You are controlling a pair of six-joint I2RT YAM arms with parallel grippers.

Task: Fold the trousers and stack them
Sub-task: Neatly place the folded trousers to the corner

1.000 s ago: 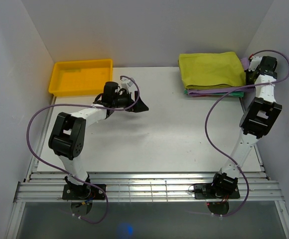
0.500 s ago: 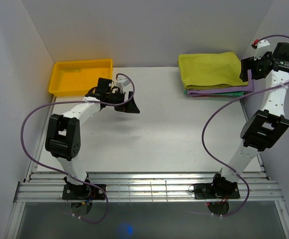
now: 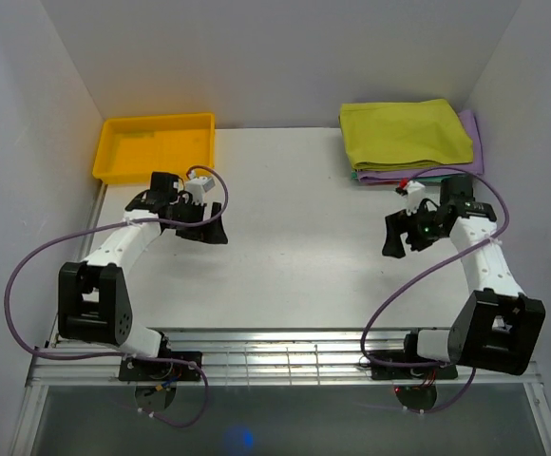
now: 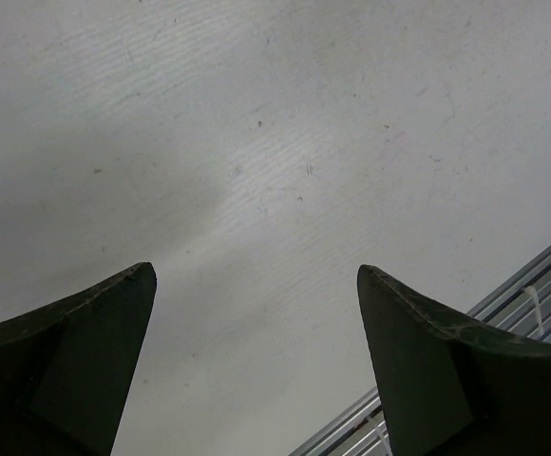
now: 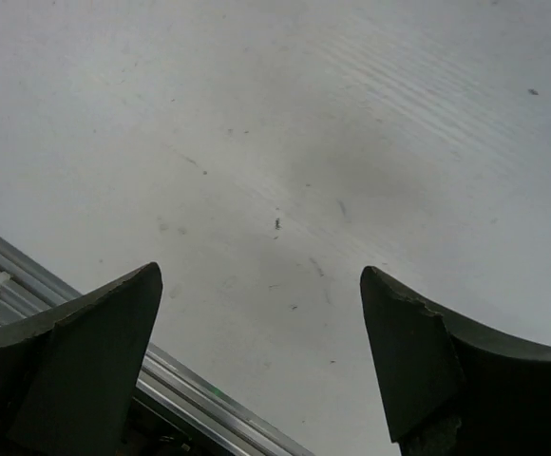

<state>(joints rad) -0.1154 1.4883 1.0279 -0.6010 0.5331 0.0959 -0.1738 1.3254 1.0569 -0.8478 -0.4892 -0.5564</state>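
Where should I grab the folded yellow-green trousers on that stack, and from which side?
Probably the near edge of the trousers, coming from the table side with the open right tool, the nearer one. They lie flat and folded on the purple cloth, and the wall crowds their right side.

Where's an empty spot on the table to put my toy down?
Biggest bare patch: the middle of the table, between the left end effector and the right end effector. More room lies between the yellow tray and the trousers. The far right corner is crowded.
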